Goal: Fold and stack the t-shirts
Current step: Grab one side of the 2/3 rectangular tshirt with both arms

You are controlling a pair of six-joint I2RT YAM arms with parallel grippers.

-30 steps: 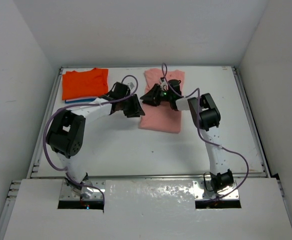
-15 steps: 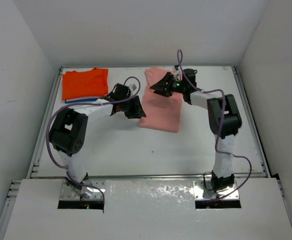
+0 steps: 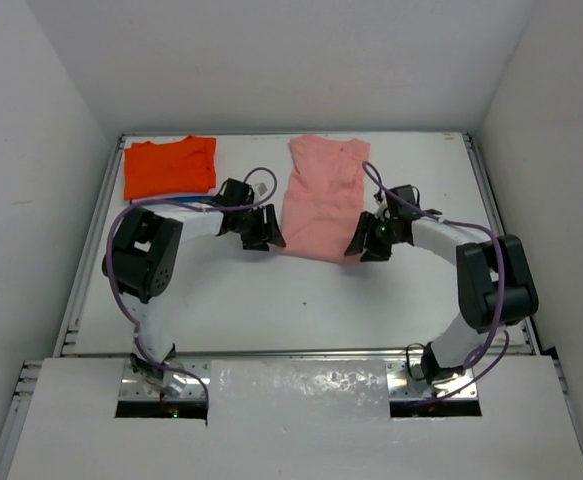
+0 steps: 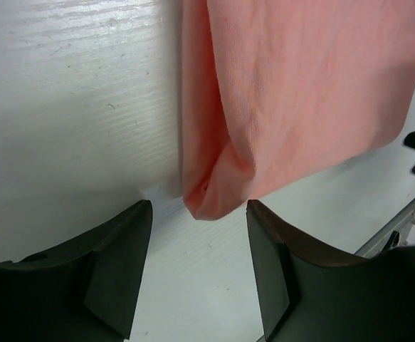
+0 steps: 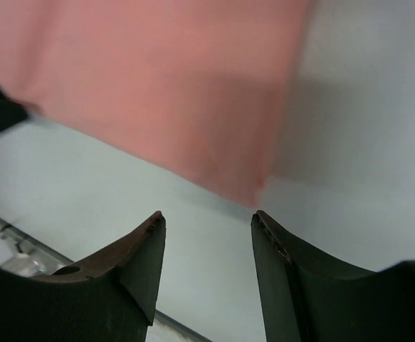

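White surface (image 3: 271,300), pale walls (image 3: 291,60): pink shirt (image 3: 321,195) mid-back, orange shirt (image 3: 169,167) back-left. Left claw (image 3: 267,237) and right claw (image 3: 357,247) open, empty, flanking the pink shirt.

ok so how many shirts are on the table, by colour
orange t-shirt: 1
salmon-pink t-shirt: 1
blue t-shirt (only a thin edge shows under the orange one): 1
total: 3
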